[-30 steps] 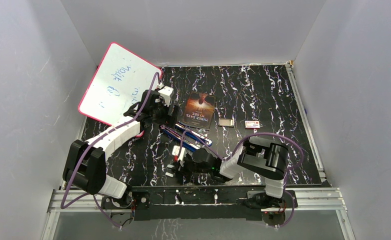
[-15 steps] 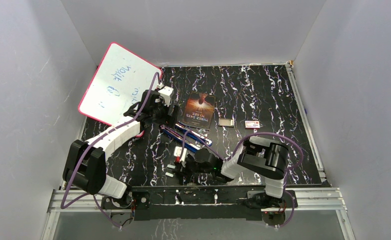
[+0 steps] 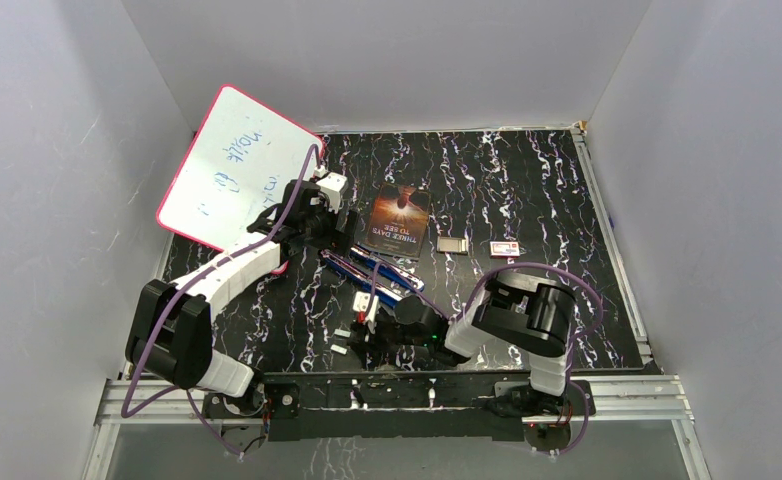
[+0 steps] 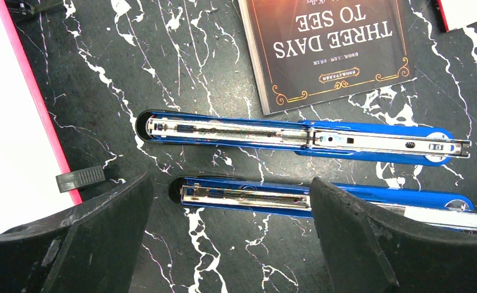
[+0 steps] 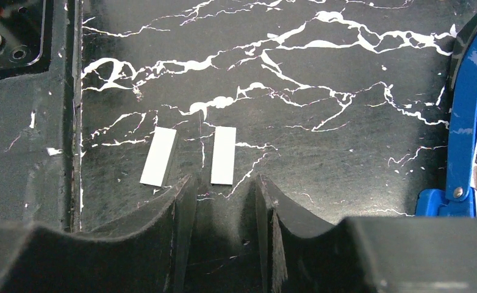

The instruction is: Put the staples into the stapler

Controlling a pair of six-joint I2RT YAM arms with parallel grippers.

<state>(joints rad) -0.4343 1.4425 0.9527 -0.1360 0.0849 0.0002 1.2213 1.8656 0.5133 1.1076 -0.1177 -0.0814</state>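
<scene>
Staples (image 5: 223,155): two short silvery strips lying flat on the counter (image 5: 321,140), side by side with a narrow gap between them, close to the arm bases.
Right hand (image 5: 222,192): low over the counter, its fingers partly spread. The near end of the right-side strip sits just ahead of the gap between them. Neither finger touches a strip and nothing is pinched.
Near stapler (image 4: 248,196): blue, opened out flat, with its spring and metal channel facing up. It lies well apart from the staples, farther up the counter.
Far stapler (image 4: 303,137): also blue and opened flat. It lies parallel to the near one, just beyond it.
Left hand (image 4: 231,204): spread wide above the near stapler, one finger on each side of its channel end, gripping nothing.
Book (image 4: 327,49): dark cover reading "THREE DAYS TO SEE", just beyond the far stapler.
Whiteboard (image 3: 232,170): pink-edged, propped at the far left.
Small red-and-white box (image 3: 505,248): on the counter, right of the book.
</scene>
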